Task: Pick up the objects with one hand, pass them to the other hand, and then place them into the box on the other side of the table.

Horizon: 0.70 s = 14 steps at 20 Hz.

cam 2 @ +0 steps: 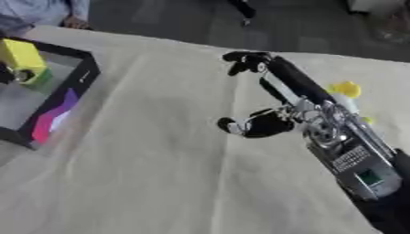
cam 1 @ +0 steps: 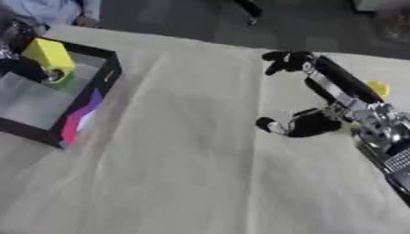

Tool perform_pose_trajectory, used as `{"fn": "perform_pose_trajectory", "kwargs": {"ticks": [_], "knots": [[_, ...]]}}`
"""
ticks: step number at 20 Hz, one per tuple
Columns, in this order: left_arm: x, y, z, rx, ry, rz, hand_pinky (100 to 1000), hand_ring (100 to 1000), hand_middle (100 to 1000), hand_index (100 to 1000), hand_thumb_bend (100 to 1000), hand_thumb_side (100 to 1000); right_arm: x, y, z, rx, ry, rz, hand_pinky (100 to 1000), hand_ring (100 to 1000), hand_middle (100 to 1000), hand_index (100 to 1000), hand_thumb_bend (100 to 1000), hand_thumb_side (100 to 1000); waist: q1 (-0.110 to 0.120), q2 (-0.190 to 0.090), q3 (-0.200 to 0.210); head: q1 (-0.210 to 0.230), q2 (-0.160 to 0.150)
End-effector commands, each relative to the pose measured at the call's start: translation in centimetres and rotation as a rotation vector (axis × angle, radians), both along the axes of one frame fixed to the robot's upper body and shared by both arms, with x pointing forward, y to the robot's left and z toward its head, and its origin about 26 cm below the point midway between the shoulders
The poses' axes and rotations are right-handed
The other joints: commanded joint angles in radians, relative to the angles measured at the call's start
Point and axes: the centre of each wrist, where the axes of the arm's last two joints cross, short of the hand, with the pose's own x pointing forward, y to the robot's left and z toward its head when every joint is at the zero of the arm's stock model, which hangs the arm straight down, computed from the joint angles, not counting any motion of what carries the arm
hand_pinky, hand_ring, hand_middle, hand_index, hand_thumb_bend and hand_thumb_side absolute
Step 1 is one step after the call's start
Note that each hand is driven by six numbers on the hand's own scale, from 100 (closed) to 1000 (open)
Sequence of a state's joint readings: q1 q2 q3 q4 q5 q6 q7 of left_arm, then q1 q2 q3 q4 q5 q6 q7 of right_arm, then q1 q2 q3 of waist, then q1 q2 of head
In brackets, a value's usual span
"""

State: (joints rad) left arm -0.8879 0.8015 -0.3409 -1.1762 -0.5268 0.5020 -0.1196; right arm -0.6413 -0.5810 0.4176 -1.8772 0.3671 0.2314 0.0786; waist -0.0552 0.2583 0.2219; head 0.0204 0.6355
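Right eye view shows the right hand [cam 2: 268, 93] open over the surface [cam 2: 160, 151], a yellow object [cam 2: 346, 89] just behind its arm. It should draw back over the object before closing, then pass left toward the box [cam 1: 88, 91].

A cream cloth [cam 1: 184, 151], creased in long folds, covered the desk [cam 2: 160, 192] from the near edge to the far one. Beyond the far edge lay a dark grey floor [cam 1: 176, 18]. At the far left corner a person's pale blue sleeve [cam 1: 48, 9] showed by the desk edge.
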Motion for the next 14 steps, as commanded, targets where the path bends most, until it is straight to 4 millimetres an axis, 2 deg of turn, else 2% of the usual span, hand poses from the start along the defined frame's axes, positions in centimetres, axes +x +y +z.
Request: {"fn": "perform_pose_trajectory", "kwargs": {"ticks": [1,2,3,4,5,6,7,8,9,12,14], "knots": [[0.0,1.7,1.1,0.014,-0.048,0.053,699,567,446,485,413,100,-0.6,-0.7,1.5,0.008,-0.048,-0.014,858,828,694,901,553,118,-0.007,0.001,-0.003,0.011,-0.013],[0.1,1.9,1.0,0.017,-0.049,0.061,699,567,446,485,413,100,-0.7,-0.8,1.6,0.015,-0.051,-0.015,858,828,694,901,553,118,-0.007,0.002,-0.004,0.011,-0.012],[0.1,2.1,0.8,0.023,-0.045,0.063,743,621,535,616,520,100,-0.7,-0.8,1.7,0.021,-0.054,-0.017,855,826,691,899,554,114,-0.007,0.002,-0.005,0.009,-0.01],[0.2,2.2,0.7,0.033,-0.037,0.061,748,631,545,632,528,100,-0.8,-0.9,1.8,0.028,-0.056,-0.018,855,826,690,899,554,113,-0.007,0.003,-0.006,0.006,-0.008],[0.2,2.3,0.6,0.045,-0.031,0.059,786,705,619,731,588,227,-0.8,-0.9,1.9,0.033,-0.057,-0.02,854,825,690,898,554,111,-0.007,0.003,-0.006,0.004,-0.007],[0.2,2.4,0.6,0.062,-0.027,0.059,816,756,689,797,664,431,-0.9,-1.0,2.0,0.037,-0.058,-0.022,854,825,689,898,554,110,-0.007,0.002,-0.006,0.002,-0.005],[0.2,2.4,0.6,0.078,-0.024,0.061,832,783,728,829,718,510,-0.9,-1.0,2.0,0.041,-0.058,-0.023,854,825,689,898,554,109,-0.007,0.002,-0.006,0.0,-0.003],[0.2,2.5,0.5,0.09,-0.02,0.064,864,831,779,876,837,632,-0.9,-1.1,2.1,0.043,-0.058,-0.024,853,825,689,898,554,108,-0.007,0.002,-0.006,-0.003,-0.002],[0.2,2.7,0.5,0.102,-0.012,0.074,872,841,789,884,879,656,-0.9,-1.1,2.1,0.047,-0.057,-0.026,853,825,689,898,554,108,-0.006,0.001,-0.006,-0.008,-0.002],[0.2,3.0,0.5,0.131,0.002,0.11,878,851,795,886,969,645,-1.0,-1.2,2.1,0.055,-0.055,-0.03,852,825,688,897,556,104,-0.004,-0.002,-0.006,-0.018,0.001],[0.2,3.1,0.5,0.135,0.012,0.128,875,849,790,880,996,633,-1.0,-1.3,2.1,0.06,-0.055,-0.032,851,824,686,896,556,100,-0.002,-0.004,-0.007,-0.022,0.004]]}}
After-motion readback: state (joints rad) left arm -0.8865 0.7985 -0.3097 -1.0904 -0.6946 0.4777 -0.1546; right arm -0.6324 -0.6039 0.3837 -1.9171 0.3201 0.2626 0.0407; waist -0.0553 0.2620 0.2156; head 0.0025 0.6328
